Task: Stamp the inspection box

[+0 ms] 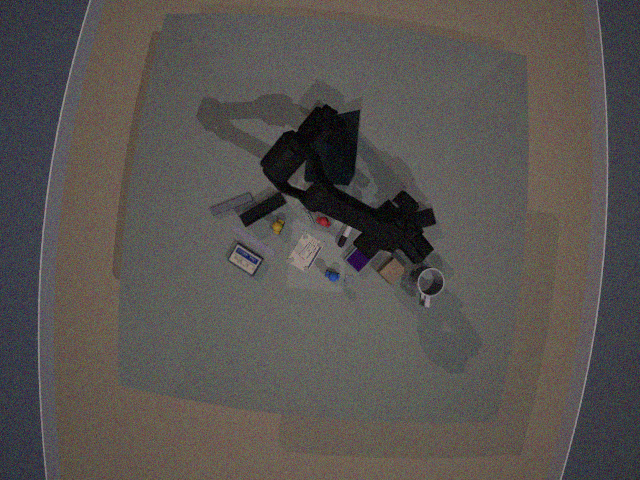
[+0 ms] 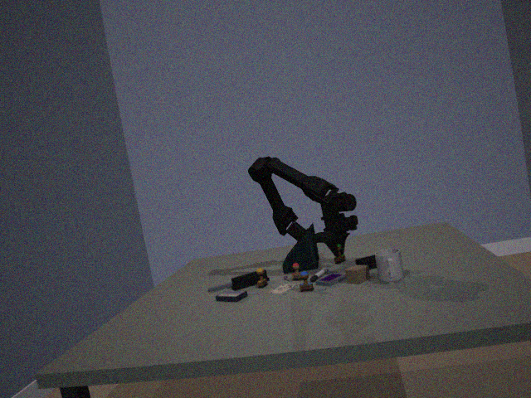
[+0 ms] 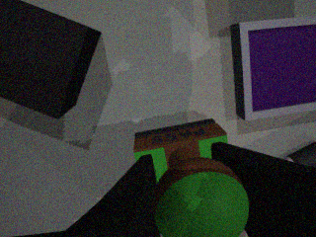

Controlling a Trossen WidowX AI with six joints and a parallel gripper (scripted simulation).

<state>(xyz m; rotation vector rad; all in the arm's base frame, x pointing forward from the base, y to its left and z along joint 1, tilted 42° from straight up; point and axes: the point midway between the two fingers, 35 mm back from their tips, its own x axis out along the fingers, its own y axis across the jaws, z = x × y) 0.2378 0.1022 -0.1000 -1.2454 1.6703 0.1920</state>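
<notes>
My gripper (image 3: 182, 158) is shut on the PASS stamp (image 3: 197, 200), which has a green knob and a brown base with green sides. The stamp hangs low over bare table, between a black box (image 3: 42, 55) on the left and the purple ink pad (image 3: 283, 69) on the right. In the side view the stamp (image 2: 338, 253) is close to the table top; I cannot tell whether it touches. The white card (image 1: 305, 251) lies left of the ink pad (image 1: 357, 259). In the overhead view the arm hides the stamp.
A red stamp (image 1: 323, 221), a yellow stamp (image 1: 278, 225) and a blue stamp (image 1: 332, 274) stand around the card. A marker (image 1: 344, 235), a tan block (image 1: 391, 269), a white mug (image 1: 430, 282), a blue-labelled box (image 1: 245, 258) and a long black box (image 1: 262, 208) are nearby.
</notes>
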